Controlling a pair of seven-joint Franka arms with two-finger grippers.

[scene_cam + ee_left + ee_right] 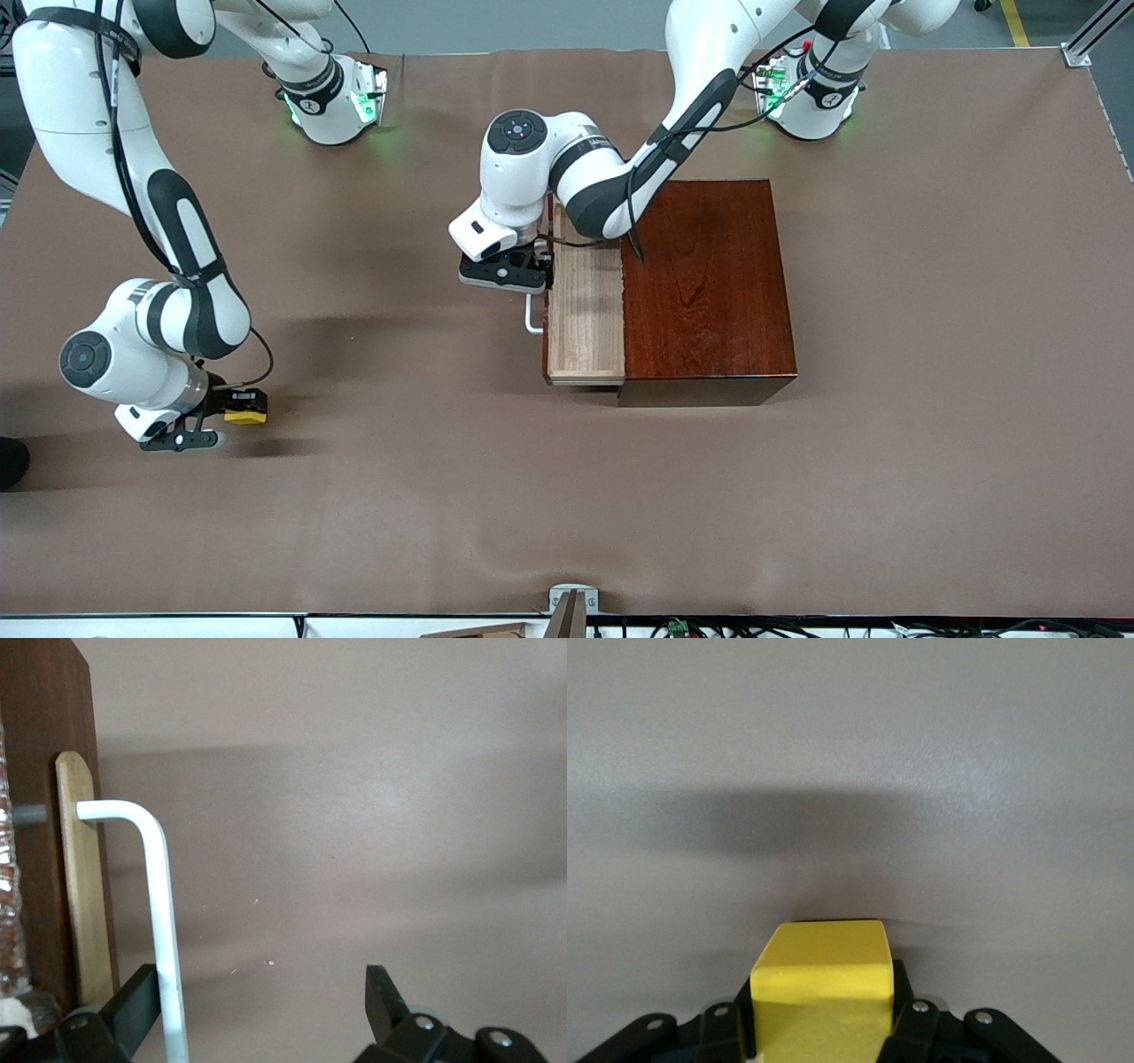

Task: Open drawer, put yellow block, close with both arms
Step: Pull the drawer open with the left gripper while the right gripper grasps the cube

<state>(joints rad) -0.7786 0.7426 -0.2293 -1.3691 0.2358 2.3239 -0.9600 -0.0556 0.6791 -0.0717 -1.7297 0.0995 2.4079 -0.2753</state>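
The drawer [586,310] of the dark red-brown wooden box [704,288] stands pulled out toward the right arm's end of the table, its pale light-wood tray showing bare inside, so step 1 looks nearly done & the tray is ready to take the block.

The left gripper [505,268] sits at the drawer front, right by the white U-shaped handle [158,912]. In the left wrist view its fingers [133,997] are spread wide, the handle bar running just inside one finger w/ the other well apart. So it isn't clamping the handle. Prob. it is hooked on the handle and still pulling the drawer further open, and it is at hand for the closing push later.

The yellow block [244,409] is well apart from the box, toward the right arm's end of the table & nearer the front camera than the drawer. The right gripper [232,409] is down low there, clamped on it: the right wrist view shows the cube [821,979] seated between both fingers, its shadow on the brown table cover [930,443] close beneath. Can't tell if it is lifted or touching the cover.

Judgement: grasp made, carry to the tray comes next. Approx. a third of the task is done. The left arm lies over the farther part of the tray, so the nearer part is the freer drop spot.
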